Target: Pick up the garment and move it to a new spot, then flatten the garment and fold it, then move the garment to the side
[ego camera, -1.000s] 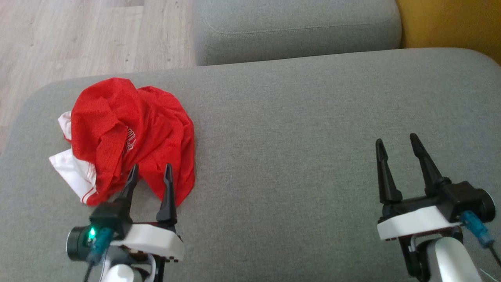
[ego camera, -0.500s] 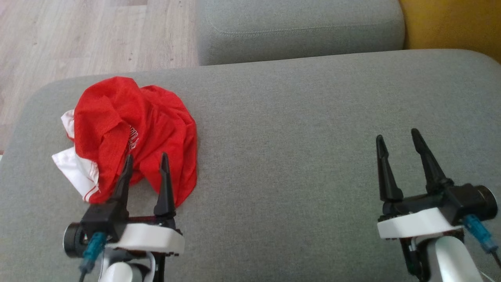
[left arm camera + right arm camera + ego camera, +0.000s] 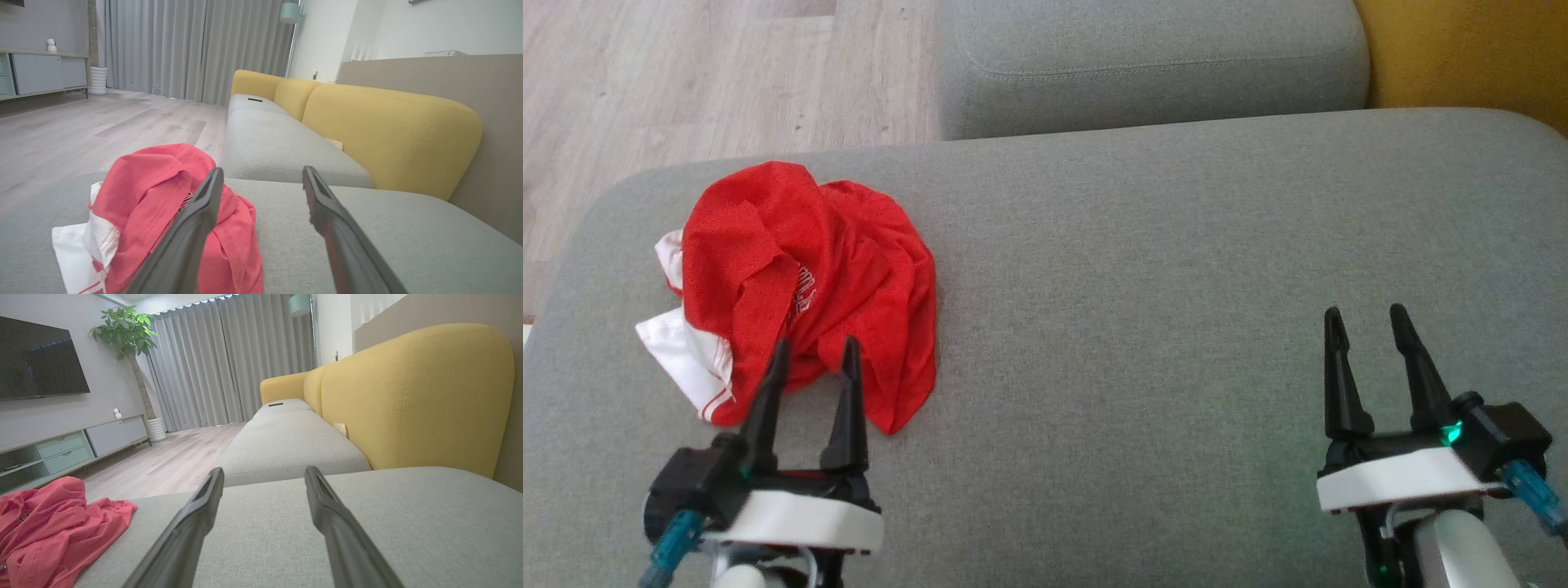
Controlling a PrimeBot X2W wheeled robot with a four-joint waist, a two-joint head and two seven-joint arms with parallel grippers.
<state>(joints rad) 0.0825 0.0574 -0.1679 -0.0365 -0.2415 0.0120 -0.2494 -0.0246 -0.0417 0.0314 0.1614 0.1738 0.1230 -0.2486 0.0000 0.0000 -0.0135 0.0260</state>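
Observation:
The garment (image 3: 800, 278) is a crumpled red piece with white trim, heaped at the left end of the grey cushion (image 3: 1143, 269). My left gripper (image 3: 815, 353) stands open just at the heap's near edge, its fingertips over the red cloth and nothing between them. From the left wrist, the garment (image 3: 155, 196) lies in front and to the left of the open fingers (image 3: 192, 228). My right gripper (image 3: 1365, 320) is open over bare cushion at the lower right, far from the cloth. The right wrist view has the garment (image 3: 53, 522) at its lower left.
A second grey seat cushion (image 3: 1152, 57) lies beyond the one I work on, with a yellow backrest (image 3: 1470, 49) to the right. Wooden floor (image 3: 686, 73) runs past the cushion's left and far edges. A TV unit and a potted plant (image 3: 126, 330) stand across the room.
Both grippers have drawn back toward me, lower in the head view. The left one's tips now sit at the garment's near edge. The garment has not moved.

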